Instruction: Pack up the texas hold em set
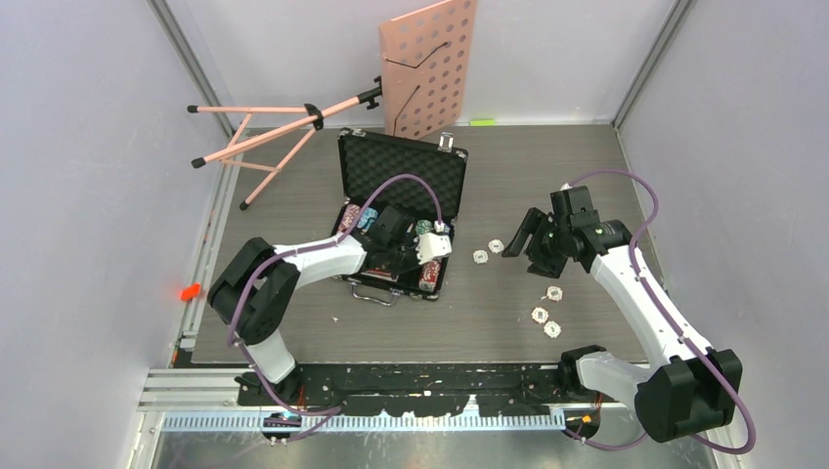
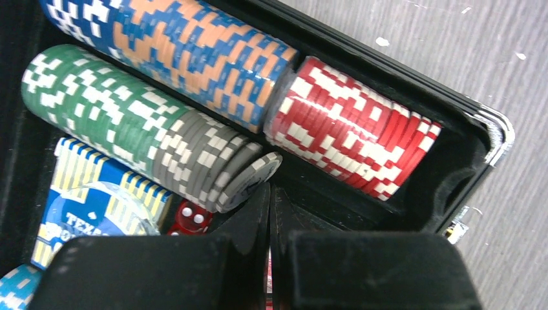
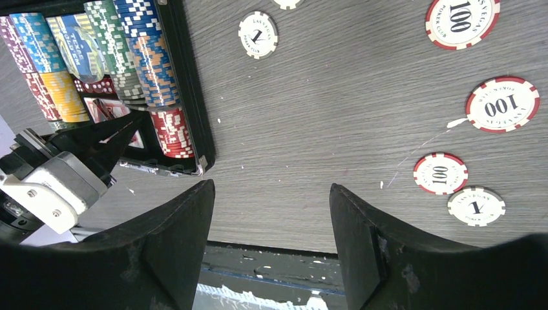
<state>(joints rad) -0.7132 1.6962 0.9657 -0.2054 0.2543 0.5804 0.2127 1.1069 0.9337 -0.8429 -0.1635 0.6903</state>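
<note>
Left tool (image 2: 269,194) is closed, empty, tip inside the open case (image 2: 400,68) by the grey chips (image 2: 207,161). We have most rows filled; loose chips (image 3: 503,103) lie on the desk (image 3: 323,129) beside the case, right tool (image 3: 271,194) open near them. Those remain, then closing.

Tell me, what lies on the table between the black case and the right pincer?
Two loose white chips, touching neither the case nor the right pincer; the top view shows them.
</note>
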